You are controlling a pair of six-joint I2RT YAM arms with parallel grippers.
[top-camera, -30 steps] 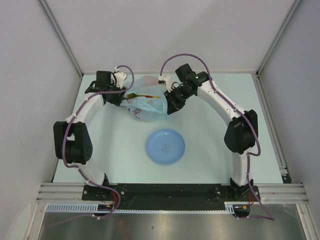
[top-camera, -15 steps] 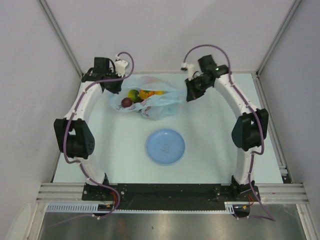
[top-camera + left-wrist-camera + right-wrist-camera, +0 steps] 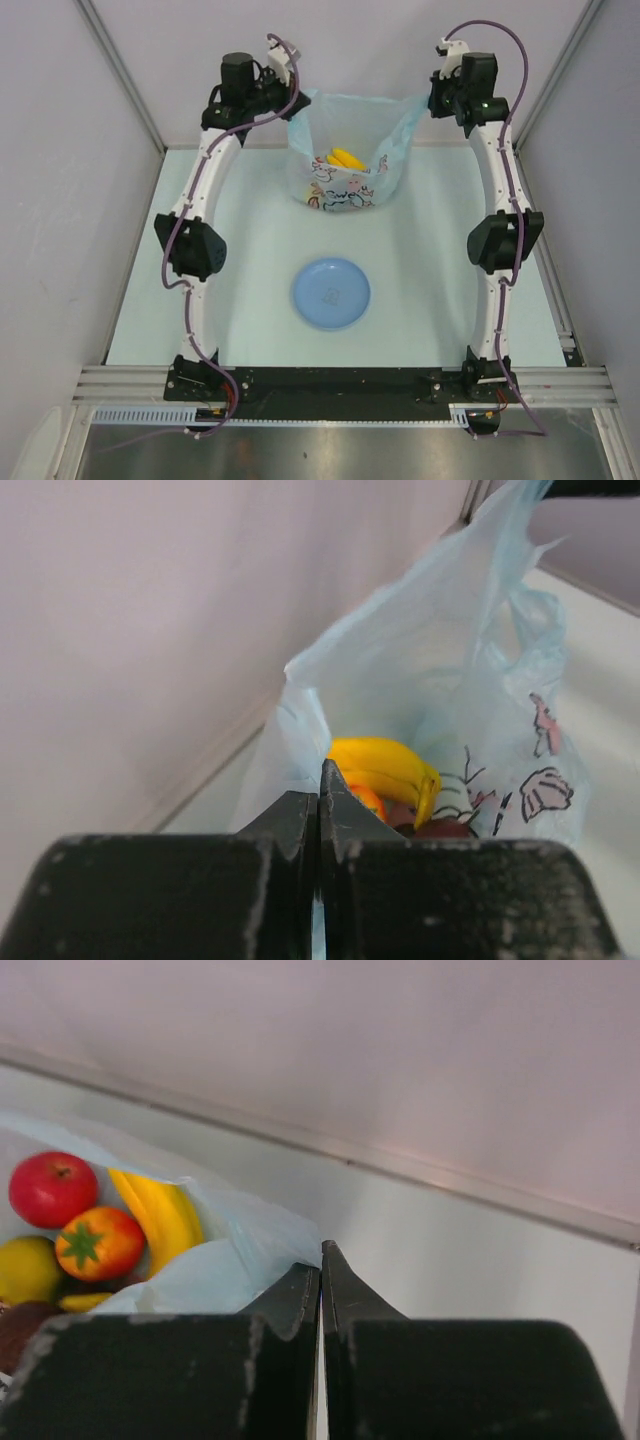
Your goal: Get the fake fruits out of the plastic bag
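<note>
Top view: plastic bag [image 3: 345,185] strung up by both handles over the far bench [image 3: 230,270], fake fruits [image 3: 347,158] inside. Left wrist: left fingers [image 3: 290,825] clenched on bag film, banana [image 3: 385,770] just behind. Right wrist: right fingers [image 3: 290,1295] pinching the other edge, apple [image 3: 52,1188] below. Best bet: pin one side, tip gently toward the plate [image 3: 331,293].

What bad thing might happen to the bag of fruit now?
The left gripper and right gripper each pinch only a thin edge of the plastic bag; it might slip or tear. The fake fruits lie loose inside, so tipping could send them rolling past the blue plate.
</note>
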